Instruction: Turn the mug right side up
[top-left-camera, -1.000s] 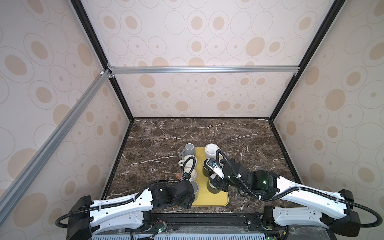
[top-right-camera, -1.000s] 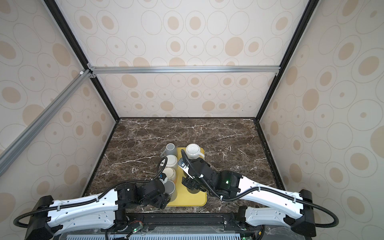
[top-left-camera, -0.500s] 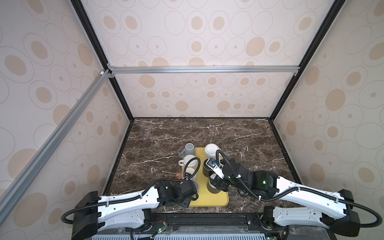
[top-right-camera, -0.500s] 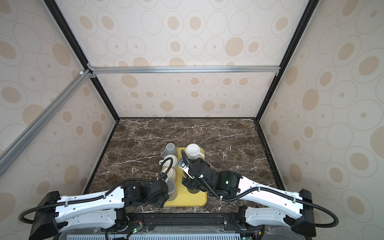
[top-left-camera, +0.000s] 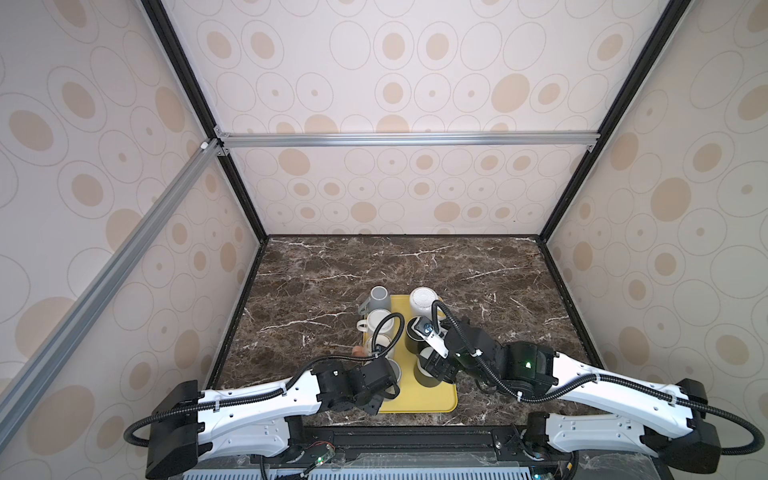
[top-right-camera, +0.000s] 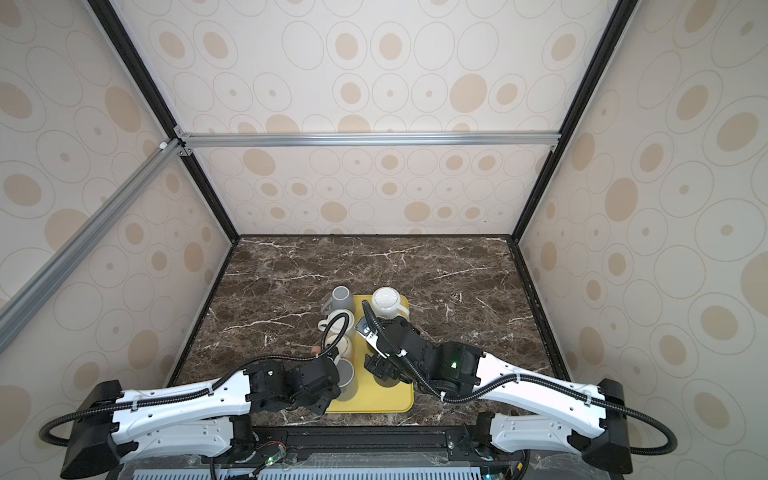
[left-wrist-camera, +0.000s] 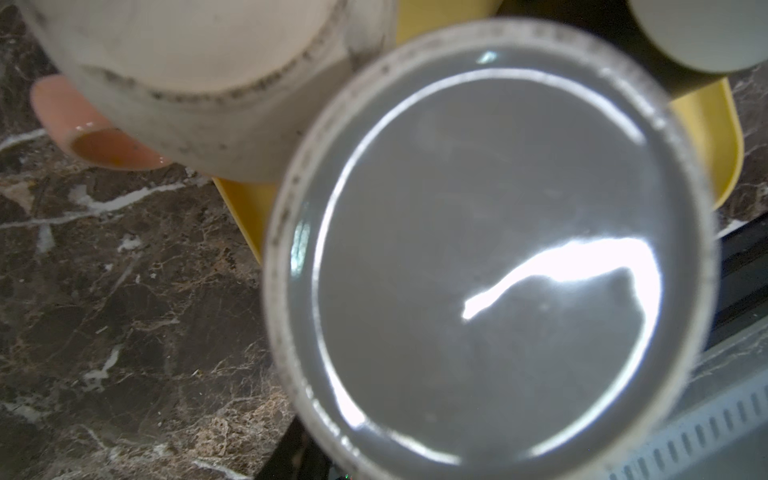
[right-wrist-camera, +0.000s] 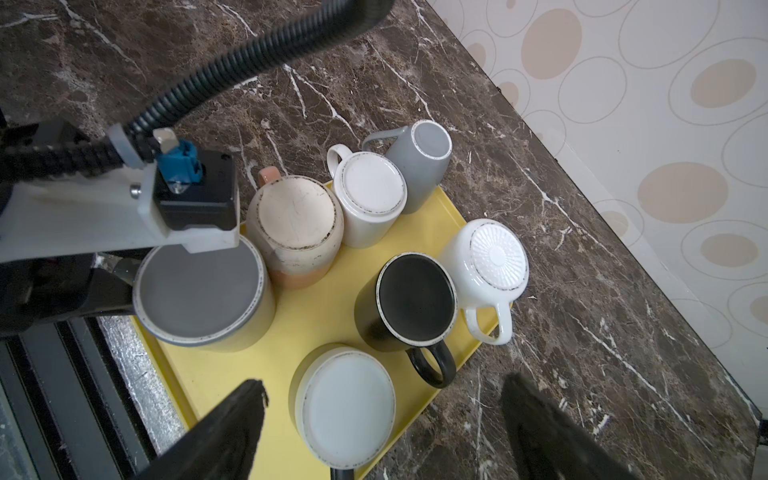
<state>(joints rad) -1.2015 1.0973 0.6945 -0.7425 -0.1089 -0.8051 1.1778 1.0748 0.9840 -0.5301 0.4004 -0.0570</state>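
Presently on tray: seven mugs sit base up in two rows on the yellow tray (right-wrist-camera: 316, 320), which lies at the near middle of the marble table (top-left-camera: 332, 270).
Task mug: the grey-based mug (right-wrist-camera: 199, 291) stands upside down at the tray's near left corner. Its glossy base (left-wrist-camera: 486, 257) fills most of the left wrist view.
Left gripper: the left gripper (right-wrist-camera: 118, 284) sits low against the left side of the grey-based mug. The mug and the camera bracket hide its fingers, so whether they pinch the mug cannot be told.
Right gripper: the right gripper (right-wrist-camera: 382, 382) hangs over the tray's near right part. Its fingers (right-wrist-camera: 232, 419) are spread wide, well above the white-based mug (right-wrist-camera: 347, 405). It holds nothing.
Left row, near to far: next to the grey-based mug stands the beige mug (right-wrist-camera: 295, 228), just beside it and with its handle pointing left off the tray. Then come the white mug (right-wrist-camera: 368, 191) and the grey tapered mug (right-wrist-camera: 419, 166), which leans at the far left rim.
Right row, near to far: the white-based mug, the black mug (right-wrist-camera: 415, 299) and the ribbed white mug (right-wrist-camera: 486, 266) at the far right corner.
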